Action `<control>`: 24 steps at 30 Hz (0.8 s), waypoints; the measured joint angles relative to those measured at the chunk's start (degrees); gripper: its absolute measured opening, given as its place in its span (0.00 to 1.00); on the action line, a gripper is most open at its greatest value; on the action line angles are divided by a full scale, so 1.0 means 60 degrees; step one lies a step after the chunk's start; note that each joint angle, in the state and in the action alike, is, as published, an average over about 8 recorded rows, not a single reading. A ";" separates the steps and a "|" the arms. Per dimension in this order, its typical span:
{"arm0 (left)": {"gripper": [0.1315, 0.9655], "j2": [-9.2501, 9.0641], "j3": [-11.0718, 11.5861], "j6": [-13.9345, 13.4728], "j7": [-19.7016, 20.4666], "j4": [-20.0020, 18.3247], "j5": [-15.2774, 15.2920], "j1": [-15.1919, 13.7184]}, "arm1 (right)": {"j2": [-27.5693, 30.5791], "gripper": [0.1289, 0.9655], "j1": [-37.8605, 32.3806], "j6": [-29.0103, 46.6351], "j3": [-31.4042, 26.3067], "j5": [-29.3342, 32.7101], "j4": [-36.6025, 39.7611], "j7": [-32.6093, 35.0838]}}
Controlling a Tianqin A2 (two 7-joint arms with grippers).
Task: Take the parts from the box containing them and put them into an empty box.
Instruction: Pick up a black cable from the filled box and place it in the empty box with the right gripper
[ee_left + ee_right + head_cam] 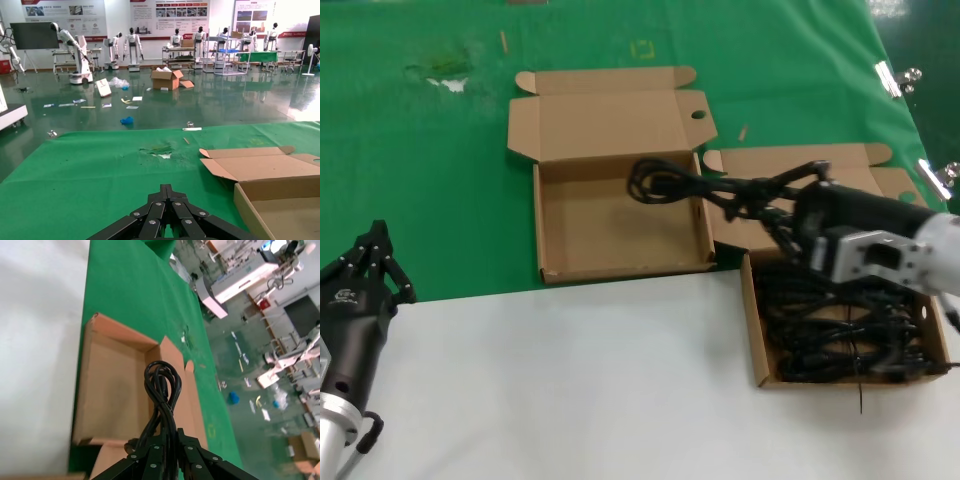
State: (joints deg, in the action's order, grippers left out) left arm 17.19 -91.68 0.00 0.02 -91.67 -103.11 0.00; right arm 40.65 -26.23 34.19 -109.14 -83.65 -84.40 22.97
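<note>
— Where's your right tool [167,452] just now?

— Clamped on one coiled power cord [665,183]. Your right wrist view shows the fingers [152,460] pinched around the bundle, its loop [162,382] reaching out over the empty box [107,390]. The head view gives you what the wrist camera can't — the arm comes in from the right, and the cord hangs above that box's right wall, clear of its floor.

— And the rest of the cords?

— Only the head view shows them: a dark tangle [845,340] lying in the box containing them [753,330], partly under your right arm. That box sits at the right, straddling the green cloth [420,180] and the white table [570,390], just beside the empty one [620,225].

— The left side?

— Your left tool [375,255] waits low at the left over the table edge, holding nothing. From the left wrist view its fingers [167,212] meet at a point, and the empty box's lid flap [250,162] shows beyond.
</note>
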 joint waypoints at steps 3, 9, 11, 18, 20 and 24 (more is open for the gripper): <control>0.01 0.0000 0.0000 0.0000 0.0000 0.0000 0.0000 0.0000 | -0.0595 0.04 -0.0392 -0.0134 -0.0271 0.0071 0.0522 0.0534; 0.01 0.0000 0.0000 0.0000 0.0000 0.0000 0.0000 0.0000 | -0.1727 0.04 -0.0941 -0.0398 -0.0615 -0.0131 0.1651 0.1942; 0.01 0.0000 0.0000 0.0000 0.0000 0.0000 0.0000 0.0000 | -0.2046 0.04 -0.1061 -0.0465 -0.0678 -0.0230 0.1982 0.2352; 0.01 0.0000 0.0000 0.0000 0.0000 0.0000 0.0000 0.0000 | -0.2898 0.04 -0.1385 -0.0644 -0.0832 -0.0449 0.2993 0.3242; 0.01 0.0000 0.0000 0.0000 0.0000 0.0000 0.0000 0.0000 | -0.3044 0.04 -0.1446 -0.0671 -0.0864 -0.0473 0.3231 0.3368; 0.01 0.0000 0.0000 0.0000 0.0000 0.0000 0.0000 0.0000 | -0.3202 0.04 -0.1496 -0.0694 -0.0914 -0.0492 0.3566 0.3512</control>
State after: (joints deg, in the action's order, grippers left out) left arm 17.19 -91.68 0.00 0.02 -91.67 -103.11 0.00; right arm 21.44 -35.21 30.03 -114.62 -86.60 -63.00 44.04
